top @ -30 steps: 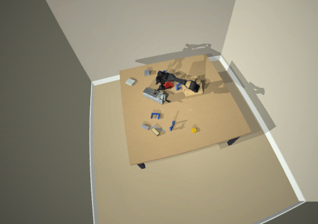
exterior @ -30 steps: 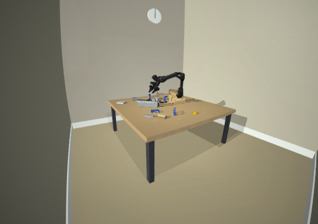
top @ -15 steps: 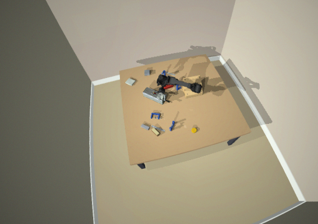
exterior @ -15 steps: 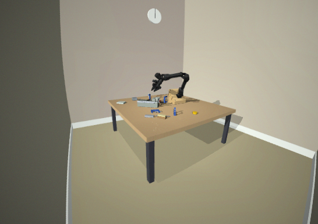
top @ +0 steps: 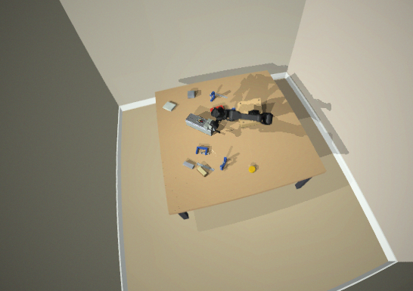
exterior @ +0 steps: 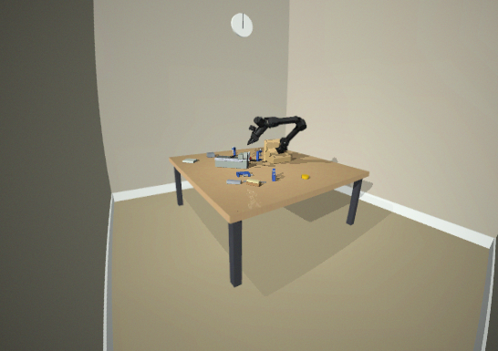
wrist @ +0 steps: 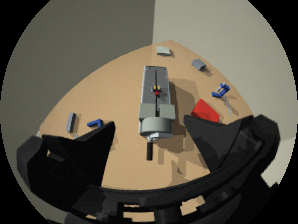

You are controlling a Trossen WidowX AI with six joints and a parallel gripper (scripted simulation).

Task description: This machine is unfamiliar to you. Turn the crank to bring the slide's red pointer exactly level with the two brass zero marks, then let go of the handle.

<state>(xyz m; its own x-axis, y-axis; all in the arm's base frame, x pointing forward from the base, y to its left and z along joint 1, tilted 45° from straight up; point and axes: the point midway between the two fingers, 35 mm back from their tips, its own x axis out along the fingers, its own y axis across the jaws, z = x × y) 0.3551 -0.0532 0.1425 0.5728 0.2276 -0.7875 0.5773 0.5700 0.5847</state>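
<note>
The grey machine [top: 194,121] [exterior: 231,163] [wrist: 148,80] is a long box on the table, with a slot along its top. In the wrist view the red pointer [wrist: 156,93] shows in the slot, close to the brass marks and slightly on their crank side; it is too small to tell the exact offset. The round grey crank hub [wrist: 155,125] is at the near end, with the black handle [wrist: 150,150] sticking out towards the camera. My gripper [exterior: 249,143] [wrist: 149,121] is open and empty. It is above the crank end, its fingers to either side of the hub in the wrist view, touching nothing.
A red block [wrist: 205,111] lies right of the machine in the wrist view. A blue bracket [top: 202,147] [exterior: 243,174], a cream block [top: 202,171] [exterior: 253,182] and a yellow disc [top: 252,169] [exterior: 305,177] lie on the table. A grey block [top: 191,94] and a pale slab [top: 169,106] lie beyond the machine.
</note>
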